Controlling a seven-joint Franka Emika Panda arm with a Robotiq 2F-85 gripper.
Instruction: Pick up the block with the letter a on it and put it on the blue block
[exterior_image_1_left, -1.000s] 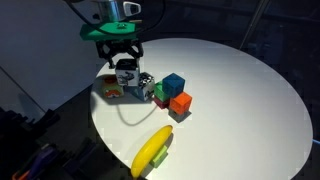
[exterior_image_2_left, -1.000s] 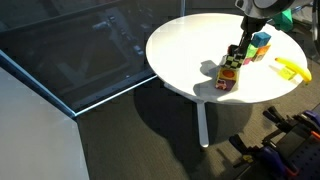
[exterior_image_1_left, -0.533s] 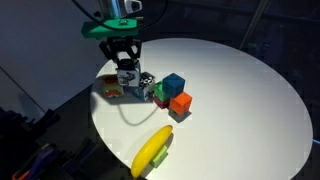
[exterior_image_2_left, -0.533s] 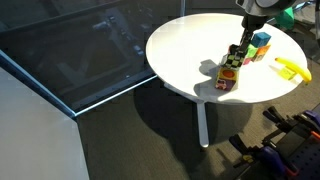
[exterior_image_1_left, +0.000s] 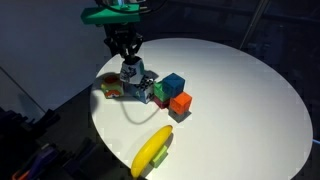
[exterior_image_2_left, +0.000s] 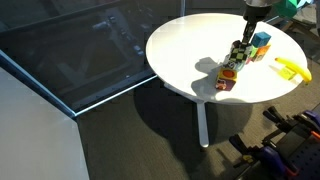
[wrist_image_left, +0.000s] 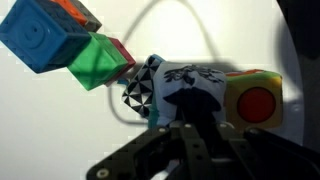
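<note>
On table, one blue block, one banana, one lettered block

Black two-finger tool; bright green wrist plate

We are looking at a round white table, standing on a single leg over a dark floor. A yellow banana is lying near the table's edge, right against a lime-green block, apart from the other cubes. An orange cube, a green cube, a black-and-white checkered cube and a yellow-and-red cube are sitting close together.
</note>
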